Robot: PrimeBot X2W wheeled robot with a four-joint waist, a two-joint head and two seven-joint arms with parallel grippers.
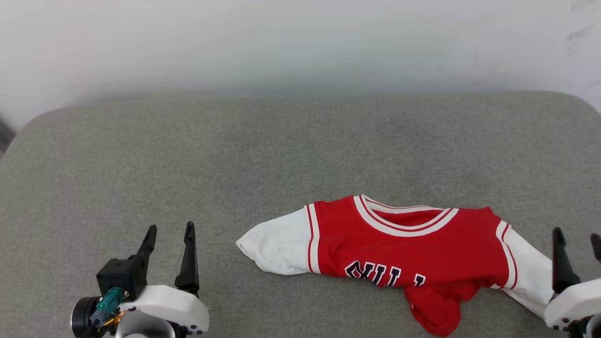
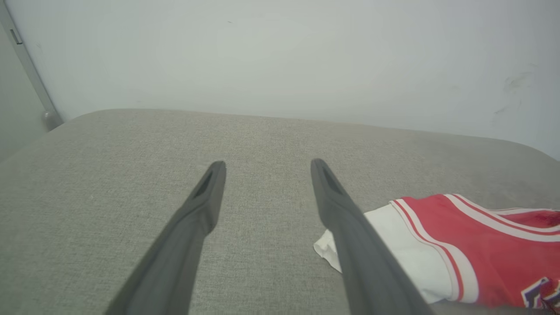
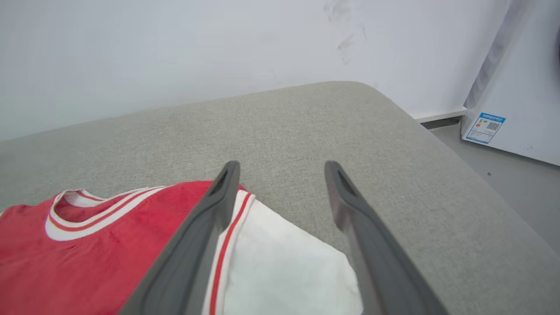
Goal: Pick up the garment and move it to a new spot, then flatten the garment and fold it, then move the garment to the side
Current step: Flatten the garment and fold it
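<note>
Head view: rumpled garment [image 1: 404,244] lies near the front edge of the grey cushion [image 1: 281,150], right of centre. Jaws apart on both: left gripper [image 1: 171,226] front-left, right gripper [image 1: 576,233] over the white sleeve [image 1: 530,267].

Jersey [image 1: 422,249]: was red.
Sleeves [image 1: 277,249]: were white, edged in red-and-white stripes.
Collar [image 1: 399,230]: was white with red stripes.
Letters [image 1: 375,273]: were black, outlined white.
Tabletop [image 1: 281,150]: was flecked grey.
Left tool [image 1: 171,226], right tool [image 1: 576,233]: were black.
Wall [image 1: 300,42]: was white.
</note>
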